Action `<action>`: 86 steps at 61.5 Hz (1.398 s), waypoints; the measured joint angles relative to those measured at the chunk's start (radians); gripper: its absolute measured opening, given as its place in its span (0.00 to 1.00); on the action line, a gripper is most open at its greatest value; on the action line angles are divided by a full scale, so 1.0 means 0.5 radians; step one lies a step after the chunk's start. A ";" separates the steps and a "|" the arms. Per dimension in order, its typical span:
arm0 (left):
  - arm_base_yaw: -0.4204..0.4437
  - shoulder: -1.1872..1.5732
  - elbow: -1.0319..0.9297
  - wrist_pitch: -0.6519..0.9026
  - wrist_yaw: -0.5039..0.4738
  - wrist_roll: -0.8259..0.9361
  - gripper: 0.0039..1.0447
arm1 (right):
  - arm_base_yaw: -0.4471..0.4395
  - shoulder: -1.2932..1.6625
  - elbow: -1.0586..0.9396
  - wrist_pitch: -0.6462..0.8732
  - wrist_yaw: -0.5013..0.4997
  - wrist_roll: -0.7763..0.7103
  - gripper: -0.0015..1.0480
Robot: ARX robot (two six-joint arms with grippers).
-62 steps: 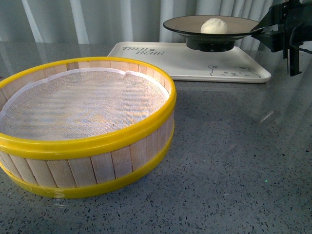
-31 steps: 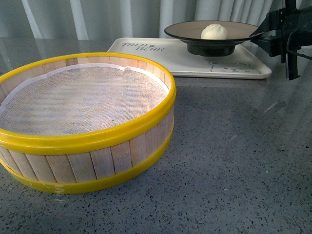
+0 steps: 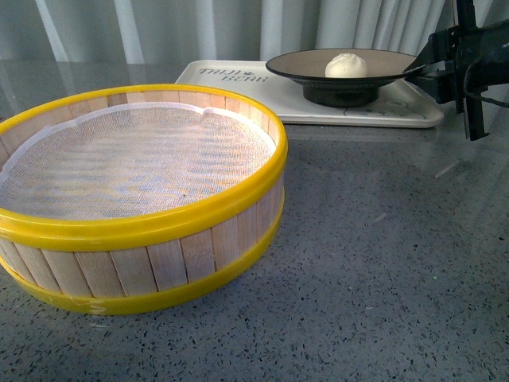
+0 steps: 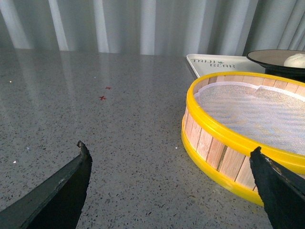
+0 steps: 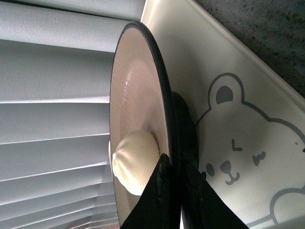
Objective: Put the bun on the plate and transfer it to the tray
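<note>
Right tool (image 3: 420, 70) pinches the plate (image 3: 302, 60) by its glossy black rim, over the tray (image 3: 238, 91); bun (image 3: 347, 65) rides inside, soft, light, likely to roll if tilted. Left tool (image 4: 167, 176) hangs open, empty

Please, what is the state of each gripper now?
Left gripper: open, holding nothing.
Right gripper: closed on the plate rim, bun on it.

A dark grey speckled stone tabletop (image 3: 382, 263) stretches back to pale, vertically pleated curtains (image 3: 183, 28).
</note>
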 joint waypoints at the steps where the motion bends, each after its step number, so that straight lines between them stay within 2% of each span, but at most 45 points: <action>1: 0.000 0.000 0.000 0.000 0.000 0.000 0.94 | 0.000 0.000 0.000 0.000 0.000 0.000 0.02; 15: 0.000 0.000 0.000 0.000 0.000 0.000 0.94 | -0.001 0.000 -0.008 -0.004 0.001 0.002 0.04; 34: 0.000 0.000 0.000 0.000 0.000 0.000 0.94 | 0.004 -0.047 -0.089 -0.013 0.008 0.012 0.55; 50: 0.000 0.000 0.000 0.000 0.000 0.000 0.94 | 0.003 -0.283 -0.259 -0.050 0.009 0.001 0.93; 66: 0.000 0.000 0.000 0.000 0.000 0.000 0.94 | -0.089 -0.791 -0.684 -0.031 0.138 -0.220 0.92; 78: 0.000 0.000 0.000 0.000 0.000 0.000 0.94 | -0.393 -1.530 -1.292 0.075 0.249 -0.797 0.92; 86: 0.000 0.000 0.000 0.000 0.000 0.000 0.94 | -0.586 -1.910 -1.666 0.215 0.379 -1.376 0.92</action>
